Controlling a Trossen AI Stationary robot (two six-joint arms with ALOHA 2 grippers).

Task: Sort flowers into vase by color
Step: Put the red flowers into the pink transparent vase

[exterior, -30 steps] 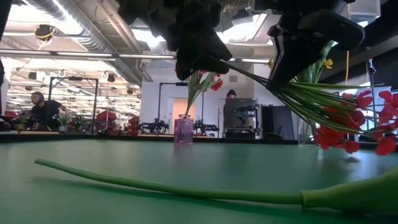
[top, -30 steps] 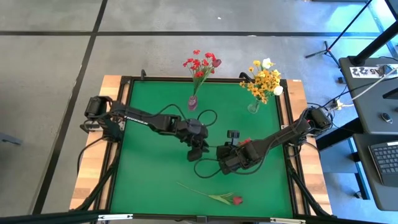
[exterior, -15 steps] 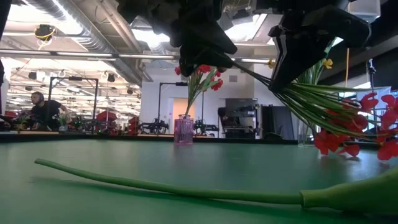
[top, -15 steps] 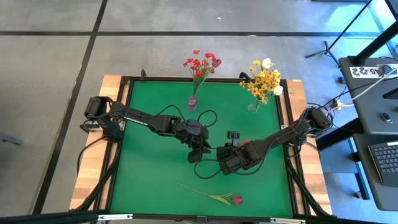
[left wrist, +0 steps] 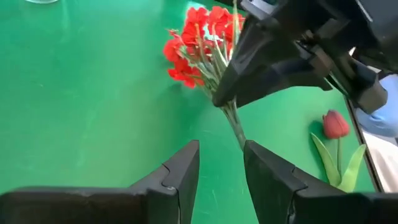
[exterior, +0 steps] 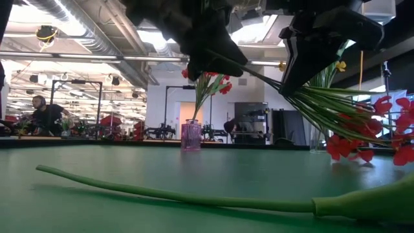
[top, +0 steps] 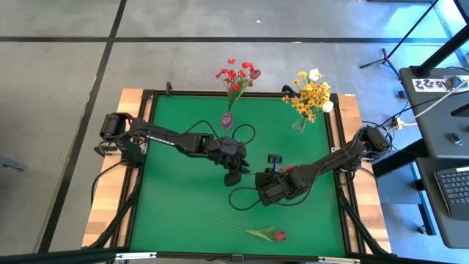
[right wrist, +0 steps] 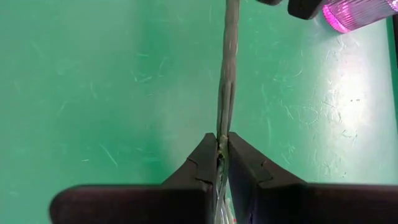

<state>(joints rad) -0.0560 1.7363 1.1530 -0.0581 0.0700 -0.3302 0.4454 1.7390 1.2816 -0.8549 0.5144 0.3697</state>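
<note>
Your right tool [right wrist: 222, 144] is closed tight on the green stems of a red flower bunch [left wrist: 199, 38]; in the high view it sits right of centre on the table [top: 176, 191], and the red blossoms hang out past it at the right edge of the low view. Your left tool [left wrist: 221, 165] stands with its fingers apart, holding nothing, the loose end of that same bunch's stems just ahead of the gap; in the high view it lies near the middle of the frame, just up and left of the right tool.

Further out, a single dark red bud flower [top: 277, 235] lies flat near the bottom centre of the high view. At the top of the table, the pink vase [top: 227, 121] holds red flowers [top: 237, 75], and to its right a clear vase [top: 299, 127] holds yellow and white flowers [top: 312, 93].
</note>
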